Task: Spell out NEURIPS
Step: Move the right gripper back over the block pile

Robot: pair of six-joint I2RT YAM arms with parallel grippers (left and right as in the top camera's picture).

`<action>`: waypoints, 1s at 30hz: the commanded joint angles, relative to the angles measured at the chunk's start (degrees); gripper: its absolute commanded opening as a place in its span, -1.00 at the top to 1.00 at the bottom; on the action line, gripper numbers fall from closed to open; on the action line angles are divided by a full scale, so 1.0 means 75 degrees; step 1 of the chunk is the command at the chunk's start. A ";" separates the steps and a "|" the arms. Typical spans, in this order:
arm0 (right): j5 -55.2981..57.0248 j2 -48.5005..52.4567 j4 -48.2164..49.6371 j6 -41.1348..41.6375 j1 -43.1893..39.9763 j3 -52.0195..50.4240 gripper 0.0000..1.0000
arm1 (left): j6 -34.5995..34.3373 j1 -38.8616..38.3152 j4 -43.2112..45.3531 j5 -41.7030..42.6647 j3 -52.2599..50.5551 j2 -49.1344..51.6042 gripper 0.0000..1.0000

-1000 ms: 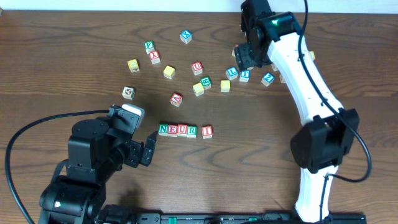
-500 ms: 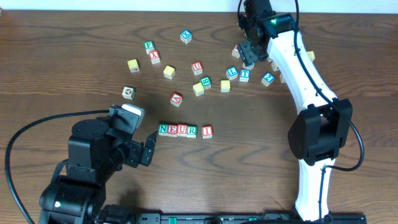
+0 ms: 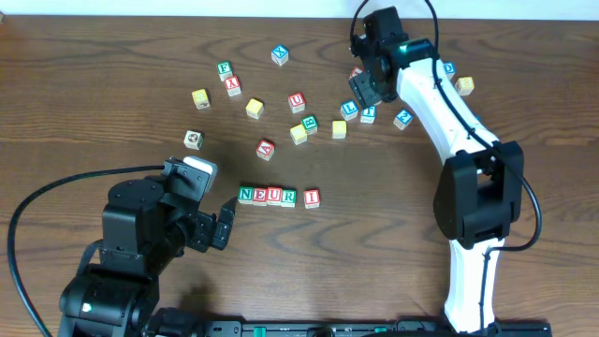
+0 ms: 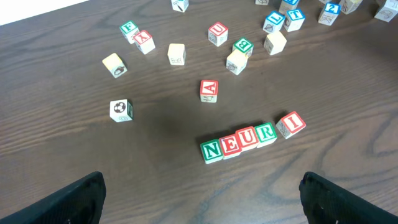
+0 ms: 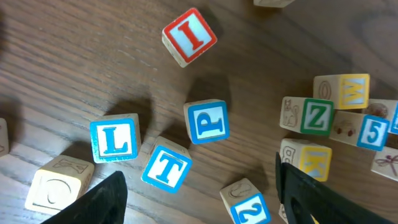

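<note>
Right wrist view: the small blue-faced wooden P cube (image 5: 207,121) lies on the dark surface (image 5: 93,62) ahead of the right jaws, which are wide open and empty. Descend centred and squared, avoiding the blue wooden T cube (image 5: 166,168) just beside it. Left jaws hang fully open, empty, near the NEURI row (image 4: 247,138).

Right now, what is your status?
Left gripper open beside NEURI row. Right gripper open above blue P cube. T cube crowds it.
</note>
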 commanded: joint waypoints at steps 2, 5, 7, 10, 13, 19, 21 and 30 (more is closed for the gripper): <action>-0.0050 0.0003 0.0166 0.0044 -0.0157 -0.0117 -0.44 | 0.0044 0.0038 0.0003 0.0041 0.0119 -0.0020 -0.95; -0.0050 0.0003 0.0207 0.0125 -0.0256 -0.0128 -0.43 | 0.0044 0.0038 0.0003 0.0041 0.0119 -0.0020 -0.95; -0.0055 0.0006 0.0236 0.0181 -0.0321 -0.0157 -0.39 | 0.0044 0.0038 0.0003 0.0041 0.0119 -0.0020 -0.95; -0.0172 0.0017 0.0370 0.0181 -0.0391 -0.0286 -0.38 | 0.0044 0.0038 0.0003 0.0041 0.0119 -0.0020 -0.95; -0.0251 0.0067 0.0533 0.0245 -0.0428 -0.0443 -0.41 | 0.0044 0.0038 0.0003 0.0041 0.0119 -0.0020 -0.95; -0.0638 0.0119 0.0839 0.0294 -0.0420 -0.0609 -0.41 | 0.0044 0.0038 0.0003 0.0041 0.0119 -0.0020 -0.95; -0.0685 0.0119 0.0930 0.0294 -0.0420 -0.0612 -0.42 | 0.0044 0.0038 0.0003 0.0041 0.0119 -0.0020 -0.95; -0.0912 0.0361 0.1166 0.0379 -0.0420 -0.0615 -0.48 | 0.0047 0.0038 0.0003 0.0041 0.0119 -0.0020 -0.95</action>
